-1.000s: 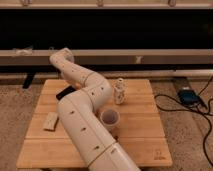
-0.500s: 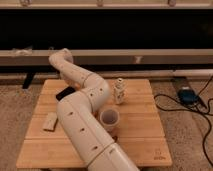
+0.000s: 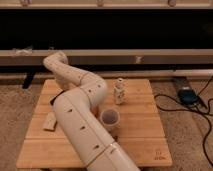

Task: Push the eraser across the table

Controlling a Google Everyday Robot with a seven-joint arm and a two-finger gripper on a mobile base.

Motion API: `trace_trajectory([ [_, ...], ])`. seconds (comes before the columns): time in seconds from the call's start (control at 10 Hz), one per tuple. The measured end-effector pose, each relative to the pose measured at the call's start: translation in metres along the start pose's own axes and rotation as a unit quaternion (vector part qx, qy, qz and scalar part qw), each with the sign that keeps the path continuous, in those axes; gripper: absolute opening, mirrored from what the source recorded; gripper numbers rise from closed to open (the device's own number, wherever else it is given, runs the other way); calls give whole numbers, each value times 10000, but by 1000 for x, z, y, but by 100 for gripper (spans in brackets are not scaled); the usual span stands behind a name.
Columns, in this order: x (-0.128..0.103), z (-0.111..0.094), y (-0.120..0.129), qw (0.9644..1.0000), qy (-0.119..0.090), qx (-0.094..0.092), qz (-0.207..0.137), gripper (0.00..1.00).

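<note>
The light wooden table [image 3: 135,142] fills the middle of the camera view. My white arm [image 3: 80,115] reaches from the bottom over its left half, bends at an elbow and folds down at the far left. My gripper is at that far-left end, pointing down, mostly hidden behind the arm. A small black shape [image 3: 56,96] pokes out at the arm's left edge on the table top; it may be the eraser, and I cannot tell it apart from the gripper's tip.
A beige block [image 3: 50,121] lies near the table's left edge. A cup [image 3: 110,119] stands right of my arm and a small bottle [image 3: 119,91] behind it. A dark wall unit runs behind the table. Cables and a power brick [image 3: 187,95] lie on the carpet at right.
My arm's elbow and far end have shifted slightly to the left. The cup, bottle and beige block have not moved.
</note>
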Motion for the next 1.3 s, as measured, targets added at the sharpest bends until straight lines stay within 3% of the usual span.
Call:
trace_trajectory([
  [0.6,56,-9,57,9972,293,-330,-598,6],
  [1.1,109,-13,120,9873,629,-632,-1318,6],
  [1.3,120,-14,132,9833,747,-778,-1466,6],
])
